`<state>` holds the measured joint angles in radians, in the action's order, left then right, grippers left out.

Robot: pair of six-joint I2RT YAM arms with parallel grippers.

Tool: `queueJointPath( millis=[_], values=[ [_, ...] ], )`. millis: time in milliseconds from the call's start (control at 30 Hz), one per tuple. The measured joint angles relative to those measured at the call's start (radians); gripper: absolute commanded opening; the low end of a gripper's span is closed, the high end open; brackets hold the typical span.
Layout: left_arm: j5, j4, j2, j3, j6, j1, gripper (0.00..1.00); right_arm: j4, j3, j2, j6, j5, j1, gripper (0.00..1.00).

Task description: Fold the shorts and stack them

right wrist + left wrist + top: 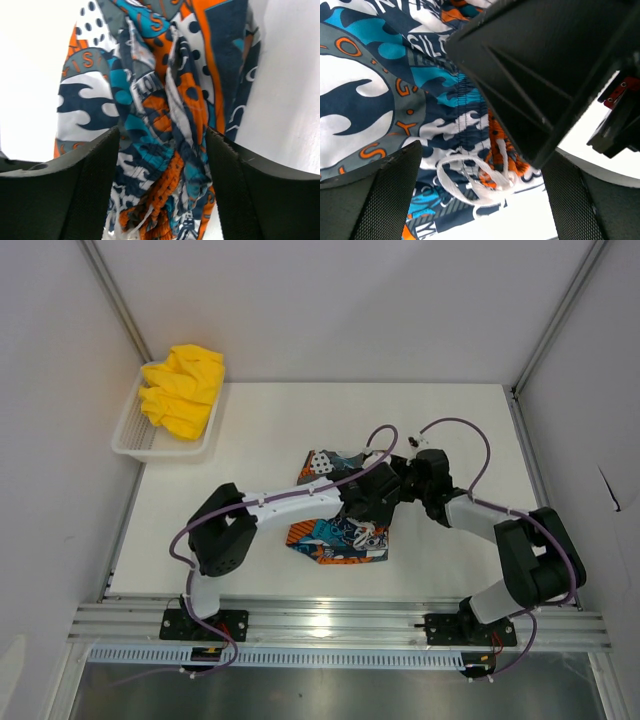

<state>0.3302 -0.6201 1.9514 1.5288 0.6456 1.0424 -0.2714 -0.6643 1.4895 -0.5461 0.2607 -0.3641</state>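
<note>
Nearest you, the printed shorts (338, 535) lie rumpled on the tabletop (260, 440), and both arms reach in over them. From overhead you see the left pincer (378, 495) above the middle of the printed shorts and the right pincer (410, 475) just beside it, but not how either jaw stands.

The wrist cameras settle that. On the left one, the fingers (390, 200) stand well apart above the printed cloth, and the white drawstring (470, 185) is looped between them. The black body of the right arm (545, 75) crowds in from the upper right. On the right one, a thick bunch of printed cloth fills the gap and touches both fingers (75, 190), and that pincer is still closing on the printed shorts, with bare tabletop showing on either side.

Only the overhead view shows you the far left. There, well apart from the printed shorts, the yellow shorts (182, 390) sit crumpled in the basket (130, 445) by the wall.
</note>
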Motion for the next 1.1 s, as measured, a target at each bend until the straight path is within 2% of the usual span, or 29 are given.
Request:
queueJointPath(
  millis=[200, 367, 567, 633, 667, 700, 767, 833, 1100],
  values=[
    [0.026, 0.028, 0.013, -0.04, 0.001, 0.001, 0.94, 0.04, -0.045, 0.082, 0.039, 0.003, 0.0, 0.62],
    [0.032, 0.071, 0.013, -0.088, 0.0, 0.004, 0.91, 0.062, -0.054, 0.123, 0.067, 0.026, 0.0, 0.52],
    [0.033, 0.135, 0.013, -0.117, -0.018, 0.025, 0.78, 0.079, -0.078, 0.158, 0.087, 0.047, 0.0, 0.31],
    [0.034, 0.163, 0.013, -0.13, -0.027, 0.036, 0.68, 0.079, -0.081, 0.16, 0.092, 0.052, 0.0, 0.22],
    [0.037, 0.177, 0.013, -0.139, -0.033, 0.041, 0.6, 0.079, -0.082, 0.16, 0.093, 0.055, 0.0, 0.18],
    [0.041, 0.191, 0.013, -0.149, -0.037, 0.046, 0.57, 0.079, -0.082, 0.16, 0.095, 0.06, 0.0, 0.12],
    [0.052, 0.225, 0.013, -0.179, -0.05, 0.056, 0.49, 0.076, -0.082, 0.16, 0.096, 0.068, 0.0, 0.09],
    [0.059, 0.246, 0.011, -0.199, -0.058, 0.065, 0.46, 0.068, -0.082, 0.16, 0.096, 0.084, 0.0, 0.05],
    [0.132, 0.273, -0.028, -0.225, -0.096, 0.109, 0.48, 0.007, -0.087, 0.16, 0.097, 0.192, 0.008, 0.02]
  ],
)
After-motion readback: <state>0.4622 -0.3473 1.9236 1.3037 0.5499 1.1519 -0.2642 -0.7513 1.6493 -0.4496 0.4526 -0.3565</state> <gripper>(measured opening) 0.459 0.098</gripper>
